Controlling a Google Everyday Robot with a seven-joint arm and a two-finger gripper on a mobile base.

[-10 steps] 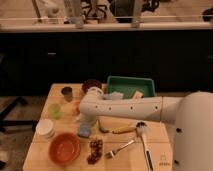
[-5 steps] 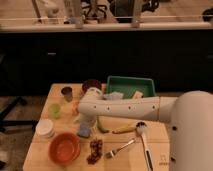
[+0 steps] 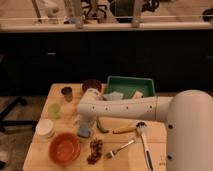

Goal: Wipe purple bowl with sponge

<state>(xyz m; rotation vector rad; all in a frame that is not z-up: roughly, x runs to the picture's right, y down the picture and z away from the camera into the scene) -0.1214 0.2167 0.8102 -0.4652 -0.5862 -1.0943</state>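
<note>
The blue-grey sponge (image 3: 84, 132) lies flat on the wooden table (image 3: 130, 157), left of centre. My gripper (image 3: 85, 122) points down right above it from the end of the white arm (image 3: 125, 107), which reaches in from the right. The jaws stand open, and I cannot tell whether the fingertips touch the sponge. The small dark purple bowl (image 3: 91, 85) sits at the back of the table, behind the arm's wrist and partly hidden by it.
A green tray (image 3: 131, 86) holds a pale cloth and a tan block at the back right. An orange bowl (image 3: 64, 148), a white container (image 3: 45, 128), a green cup (image 3: 55, 110) and a dark cup (image 3: 66, 92) stand at left. Grapes (image 3: 94, 150), a fork (image 3: 120, 147) and a brush (image 3: 145, 140) lie in front.
The wrist and gripper have sunk a little, down and slightly left toward the sponge. Nothing on the table has moved.
</note>
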